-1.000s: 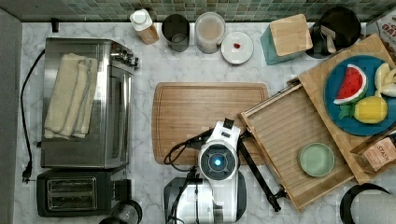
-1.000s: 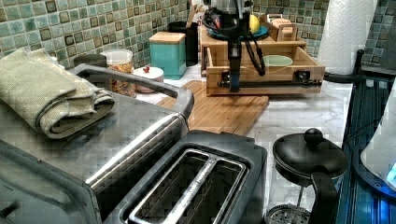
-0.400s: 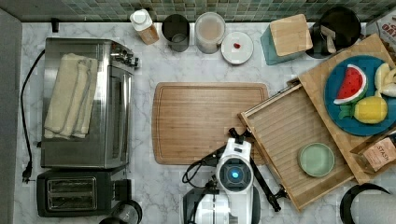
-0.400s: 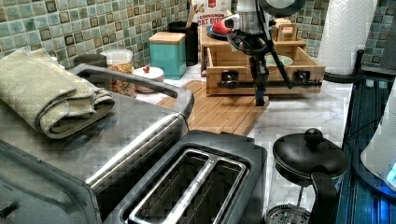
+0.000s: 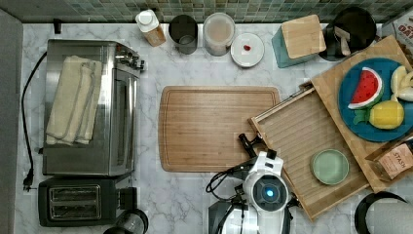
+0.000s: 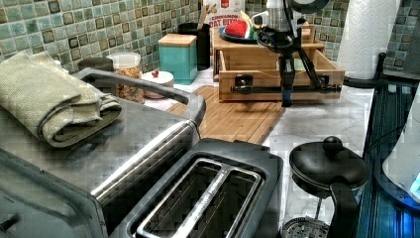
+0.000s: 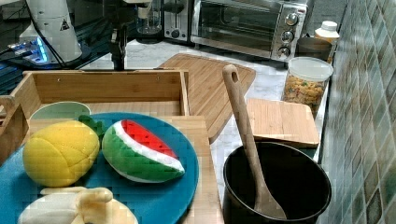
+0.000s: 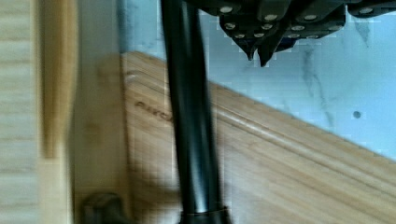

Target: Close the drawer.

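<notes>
The drawer (image 5: 302, 141) is a shallow bamboo tray with a ribbed floor. It stands pulled out from under the flat wooden top at the top view's right, with a green bowl (image 5: 330, 166) inside. Along its front panel (image 6: 257, 79) runs a black handle bar (image 8: 189, 116). My gripper (image 6: 286, 100) points down in front of that panel, near its middle, fingers shut on nothing. In the wrist view the fingertips (image 8: 258, 52) hang over the marble, apart from the bar. My arm (image 5: 265, 191) covers the drawer's front edge in the top view.
A wooden cutting board (image 5: 219, 127) lies beside the drawer front. A blue fruit plate (image 5: 372, 100) sits on the wooden top. A toaster oven (image 5: 90, 107) and toaster (image 5: 73, 201) stand at the top view's left. Jars and a teal box (image 5: 298, 40) line the back wall.
My arm has moved toward the top view's right and lower edge, off the cutting board and in front of the drawer panel. The drawer has stayed where it was.
</notes>
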### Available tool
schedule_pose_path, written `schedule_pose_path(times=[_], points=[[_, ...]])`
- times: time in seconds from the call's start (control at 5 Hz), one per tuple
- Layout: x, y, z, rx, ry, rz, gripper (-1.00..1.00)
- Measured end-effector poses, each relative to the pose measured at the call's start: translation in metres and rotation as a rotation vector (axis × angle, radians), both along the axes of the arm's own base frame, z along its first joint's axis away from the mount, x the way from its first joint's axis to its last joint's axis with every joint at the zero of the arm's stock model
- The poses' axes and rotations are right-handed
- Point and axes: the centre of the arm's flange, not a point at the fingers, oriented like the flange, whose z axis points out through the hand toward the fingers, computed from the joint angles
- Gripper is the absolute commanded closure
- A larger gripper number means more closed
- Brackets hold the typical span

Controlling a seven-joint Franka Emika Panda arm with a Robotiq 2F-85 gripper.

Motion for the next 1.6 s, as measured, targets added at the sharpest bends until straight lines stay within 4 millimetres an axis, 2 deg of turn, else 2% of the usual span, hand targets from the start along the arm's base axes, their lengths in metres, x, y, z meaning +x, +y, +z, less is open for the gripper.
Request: schedule_pose_path(times=[0.2, 0.4, 0.6, 0.8, 1.0, 1.2, 1.6], points=[[0.003, -0.008, 0.015, -0.014, -0.038, -0.006, 1.0], [0.01, -0.008, 0.016, -0.02, -0.09, 0.034, 1.0], [0.011, -0.013, 0.005, -0.009, -0.075, 0.145, 1.0], [0.013, -0.019, 0.0, 0.003, -0.065, 0.158, 1.0], [0.016, -0.021, 0.002, -0.001, -0.07, 0.161, 1.0], [0.019, -0.03, 0.005, -0.001, -0.071, 0.176, 1.0], [0.031, -0.061, 0.01, -0.016, -0.095, 0.153, 1.0]])
